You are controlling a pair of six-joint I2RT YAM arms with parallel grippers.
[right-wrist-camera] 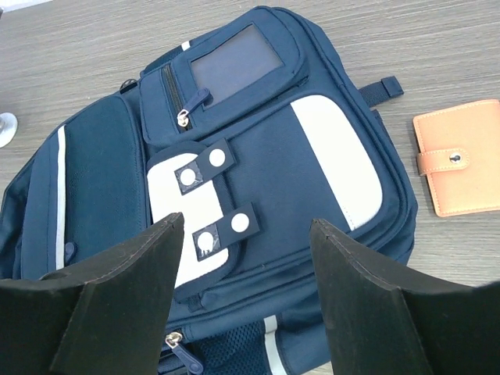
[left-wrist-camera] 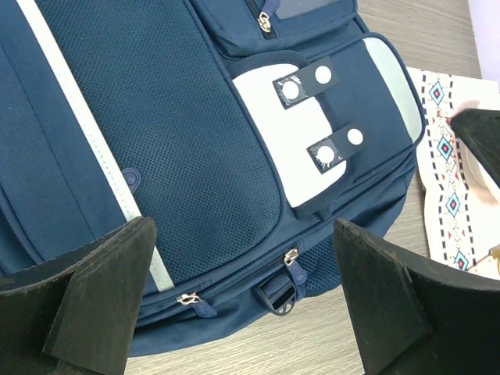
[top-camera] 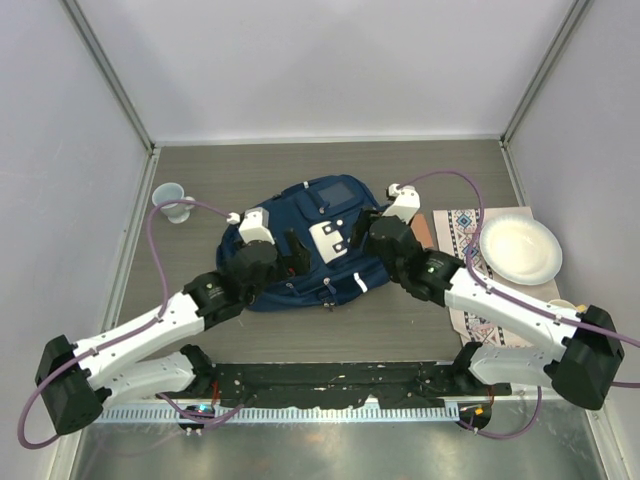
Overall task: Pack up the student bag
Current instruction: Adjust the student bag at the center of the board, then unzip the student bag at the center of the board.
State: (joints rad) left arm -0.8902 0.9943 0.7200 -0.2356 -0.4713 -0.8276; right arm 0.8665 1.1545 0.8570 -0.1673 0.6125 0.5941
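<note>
The student bag (top-camera: 310, 215), navy with thin white stripes and a white patch with two buckle straps, lies flat at the table's middle. My left gripper (top-camera: 296, 252) hovers open over its left half. In the left wrist view the bag (left-wrist-camera: 195, 141) fills the frame. Two zipper pulls (left-wrist-camera: 291, 256) sit at its near edge, between the wide-apart fingers (left-wrist-camera: 101, 297) of the left gripper (left-wrist-camera: 246, 289). My right gripper (top-camera: 357, 235) stands open over the bag's right half. In its own view the right gripper (right-wrist-camera: 246, 289) frames the white patch (right-wrist-camera: 183, 211) on the bag (right-wrist-camera: 273, 156). Neither gripper holds anything.
An orange wallet (right-wrist-camera: 461, 156) lies right of the bag, partly hidden in the top view behind the right arm. A patterned placemat (top-camera: 470, 300) carries a white plate (top-camera: 520, 250) at the right. A white cup (top-camera: 172, 200) stands at the far left. Walls enclose the table.
</note>
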